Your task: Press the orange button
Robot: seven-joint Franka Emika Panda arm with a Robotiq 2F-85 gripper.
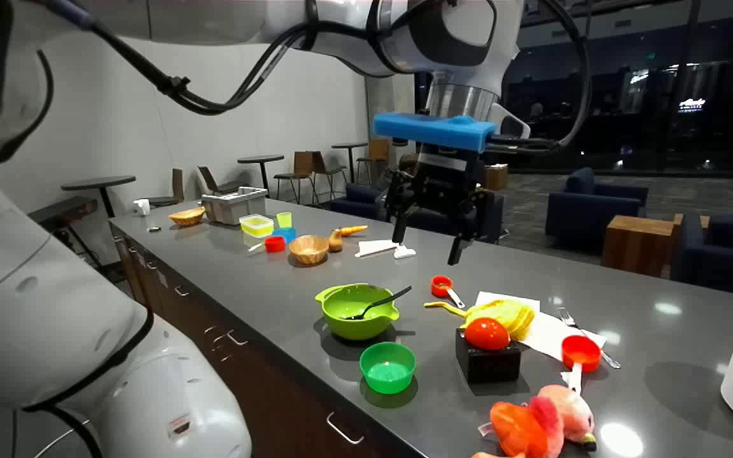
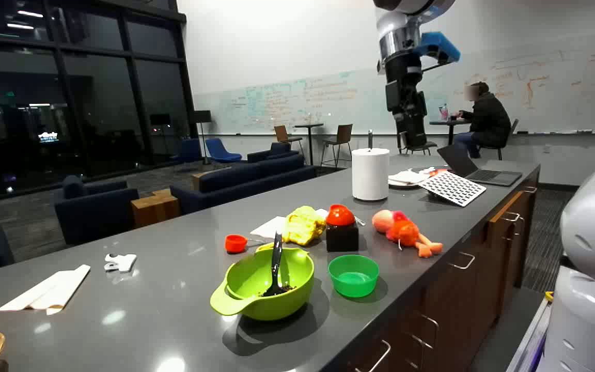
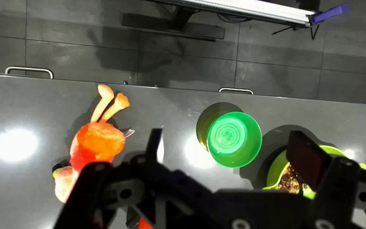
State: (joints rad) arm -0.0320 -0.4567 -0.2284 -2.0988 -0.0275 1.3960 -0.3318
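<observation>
The orange button (image 1: 487, 333) is a round orange-red dome on a black square box. It stands upright on the grey counter and also shows in an exterior view (image 2: 340, 215). In the wrist view only a sliver of the orange button (image 3: 144, 224) shows at the bottom edge, mostly hidden behind the gripper. My gripper (image 1: 429, 247) is open and empty, well above the counter and apart from the button. In an exterior view the gripper (image 2: 412, 140) hangs high, pointing down. In the wrist view its fingers (image 3: 230, 148) are spread wide apart.
A green bowl (image 1: 388, 368) and a lime bowl (image 1: 355, 312) with a black spoon stand beside the button. A pink-orange plush toy (image 2: 405, 230), yellow cloth (image 2: 303, 226) and red measuring cup (image 1: 581, 353) lie around it. A white paper roll (image 2: 370, 174) stands upright.
</observation>
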